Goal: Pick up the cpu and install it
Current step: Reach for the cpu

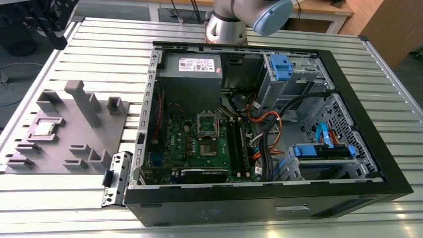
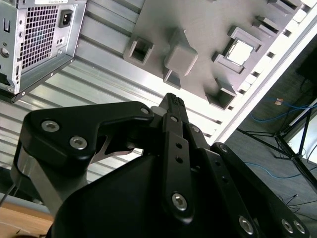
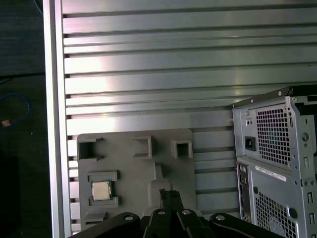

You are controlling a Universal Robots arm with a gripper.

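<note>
- Hovering clenched and empty, the gripper (image 3: 167, 194) touched nothing.
- The cpu (image 1: 44, 129) lay apart in a grey fixture (image 1: 74, 133), nine o'clock of the computer case (image 1: 264, 203) in the exterior view.

Edges and the gripper's own bulk are cutting things short

In the exterior view the arm (image 1: 248, 20) is running out past the frame edge, and the cpu (image 1: 43, 129) is sitting too small for its surface to be told. In the first wrist view the gripper (image 3: 167, 194) is covering the near rim of the grey fixture (image 3: 133, 163), and the frame edge is slicing through the computer case (image 3: 277, 163). In the second wrist view its black body is hiding part of the slatted table (image 2: 106, 59).
</note>
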